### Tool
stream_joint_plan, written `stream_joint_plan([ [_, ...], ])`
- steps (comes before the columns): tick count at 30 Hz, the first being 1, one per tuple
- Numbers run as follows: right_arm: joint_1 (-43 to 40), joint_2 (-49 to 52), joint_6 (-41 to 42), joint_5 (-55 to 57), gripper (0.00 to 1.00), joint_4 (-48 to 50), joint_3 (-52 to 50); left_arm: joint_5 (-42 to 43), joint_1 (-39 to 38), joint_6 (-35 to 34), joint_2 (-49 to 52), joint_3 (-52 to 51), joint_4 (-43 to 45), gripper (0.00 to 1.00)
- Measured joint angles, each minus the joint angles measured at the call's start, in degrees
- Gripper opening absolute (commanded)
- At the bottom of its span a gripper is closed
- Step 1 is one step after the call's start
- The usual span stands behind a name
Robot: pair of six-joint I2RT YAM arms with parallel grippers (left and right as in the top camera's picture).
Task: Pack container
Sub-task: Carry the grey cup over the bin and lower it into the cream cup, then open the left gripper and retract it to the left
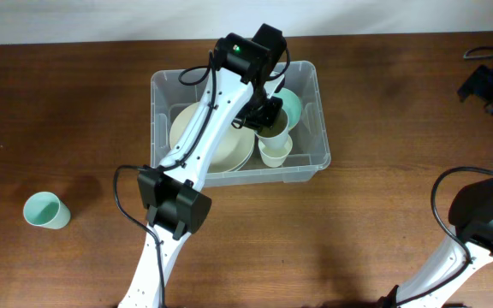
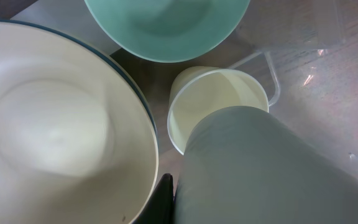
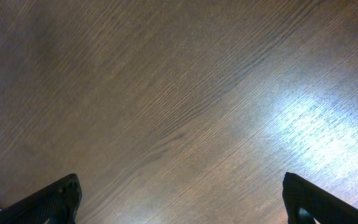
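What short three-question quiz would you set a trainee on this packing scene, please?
1. True or false: the right gripper is shut on a cup.
2. Where does the mint cup stand? A) in the container; B) on the table, left of the container; C) in the right gripper.
3. What is the left gripper shut on?
Key: 1 false, it is open over bare table; 2 B; 3 the grey-green cup, inside the container.
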Motion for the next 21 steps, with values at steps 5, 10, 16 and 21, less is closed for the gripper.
stream_joint_plan([
  [5, 0.0, 0.0, 0.0, 0.0, 0.99, 0.0, 0.0, 0.0, 0.0, 0.0, 0.0, -0.1, 0.0, 0.10],
  [10, 0.0, 0.0, 0.0, 0.0, 0.99, 0.0, 0.0, 0.1, 0.0, 0.0, 0.0, -0.2, 0.0, 0.13],
  [16, 0.0, 0.0, 0.0, 0.0, 0.99, 0.0, 0.0, 0.3, 0.0, 0.2, 0.0, -0.2, 0.2, 0.43],
  [21, 0.0, 0.0, 0.0, 0.0, 0.99, 0.0, 0.0, 0.2, 0.3, 1.0, 0.0, -0.2, 1.1, 0.72],
])
